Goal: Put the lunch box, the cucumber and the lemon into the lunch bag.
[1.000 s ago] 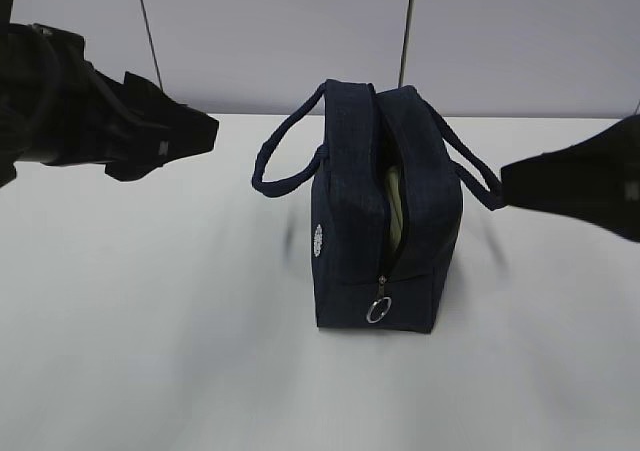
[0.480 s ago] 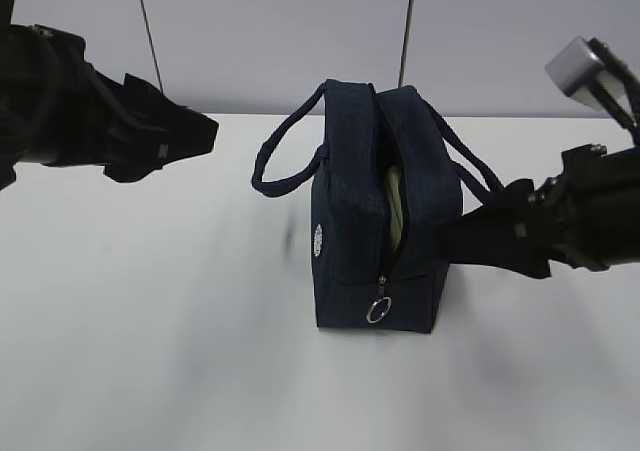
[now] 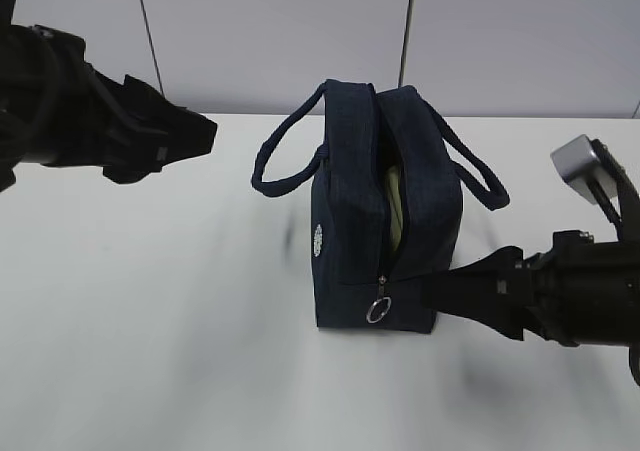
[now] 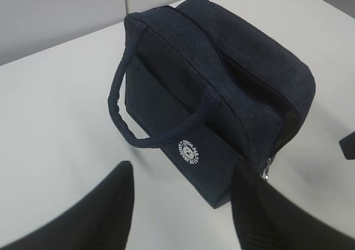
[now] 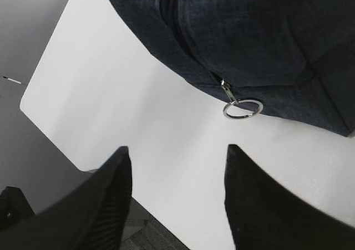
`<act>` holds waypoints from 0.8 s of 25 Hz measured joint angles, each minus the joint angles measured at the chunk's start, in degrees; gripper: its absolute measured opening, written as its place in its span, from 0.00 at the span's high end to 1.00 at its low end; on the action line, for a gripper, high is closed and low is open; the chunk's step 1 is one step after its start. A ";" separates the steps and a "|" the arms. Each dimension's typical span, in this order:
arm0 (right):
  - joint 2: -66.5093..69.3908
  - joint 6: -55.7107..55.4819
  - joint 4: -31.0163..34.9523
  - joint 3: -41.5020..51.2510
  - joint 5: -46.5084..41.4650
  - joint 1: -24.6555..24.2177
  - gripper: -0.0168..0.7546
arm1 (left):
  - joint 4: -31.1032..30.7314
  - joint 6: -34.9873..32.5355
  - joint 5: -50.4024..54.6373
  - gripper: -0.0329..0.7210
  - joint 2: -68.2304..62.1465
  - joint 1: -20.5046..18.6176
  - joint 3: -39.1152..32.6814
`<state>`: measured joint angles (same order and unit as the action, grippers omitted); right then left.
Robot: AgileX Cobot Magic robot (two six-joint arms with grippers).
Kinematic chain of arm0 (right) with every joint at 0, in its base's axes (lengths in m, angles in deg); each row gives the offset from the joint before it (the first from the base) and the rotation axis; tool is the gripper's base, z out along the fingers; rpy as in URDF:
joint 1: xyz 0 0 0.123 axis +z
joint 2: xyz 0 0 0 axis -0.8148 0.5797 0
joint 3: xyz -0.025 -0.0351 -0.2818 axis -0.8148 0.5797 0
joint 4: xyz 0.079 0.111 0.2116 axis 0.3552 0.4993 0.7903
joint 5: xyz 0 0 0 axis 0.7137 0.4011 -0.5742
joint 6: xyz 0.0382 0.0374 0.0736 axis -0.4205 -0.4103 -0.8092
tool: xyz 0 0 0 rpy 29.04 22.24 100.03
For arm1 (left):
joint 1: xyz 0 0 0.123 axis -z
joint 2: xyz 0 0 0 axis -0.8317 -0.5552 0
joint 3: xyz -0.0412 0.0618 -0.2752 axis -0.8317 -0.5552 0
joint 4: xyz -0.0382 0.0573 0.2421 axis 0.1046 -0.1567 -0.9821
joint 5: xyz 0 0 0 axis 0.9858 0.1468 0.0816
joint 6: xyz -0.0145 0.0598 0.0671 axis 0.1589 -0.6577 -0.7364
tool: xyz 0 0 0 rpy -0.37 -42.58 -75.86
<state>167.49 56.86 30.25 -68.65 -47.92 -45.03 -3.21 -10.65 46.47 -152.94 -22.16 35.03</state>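
The dark navy lunch bag (image 3: 350, 211) stands upright mid-table with its top zipper open. Through the gap shows the pale green lid of the lunch box (image 3: 396, 211) inside. The metal ring pull (image 3: 377, 311) hangs at the bag's near end and also appears in the right wrist view (image 5: 241, 109). My left gripper (image 3: 205, 131) hovers open to the upper left, well apart from the bag (image 4: 222, 95); nothing is between its fingers (image 4: 183, 169). My right gripper (image 3: 432, 291) is low by the bag's near right corner, open and empty (image 5: 176, 148). The cucumber and the lemon are out of view.
The white table (image 3: 150, 321) runs back to a grey panelled wall (image 3: 270, 31). Its edge (image 5: 55, 133) shows in the right wrist view, with the floor below. The bag's loop handles (image 3: 275, 166) droop out to both sides.
My right gripper has come down and inward from beside the bag's right handle to its lower near corner. The left arm and the bag have not moved.
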 joint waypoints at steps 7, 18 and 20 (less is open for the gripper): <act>0.78 3.73 3.27 0.68 3.38 4.42 0.46 | -0.11 0.00 0.10 0.45 0.00 0.00 0.00; 5.63 4.60 3.78 0.12 13.06 10.21 0.49 | -0.11 0.00 0.10 0.45 0.00 0.00 0.00; 6.99 3.96 3.78 -1.39 13.17 10.21 0.49 | -0.11 0.00 0.10 0.45 0.00 0.00 0.00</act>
<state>174.48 60.82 34.02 -70.04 -34.75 -34.83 -3.32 -10.65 46.57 -152.94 -22.16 35.03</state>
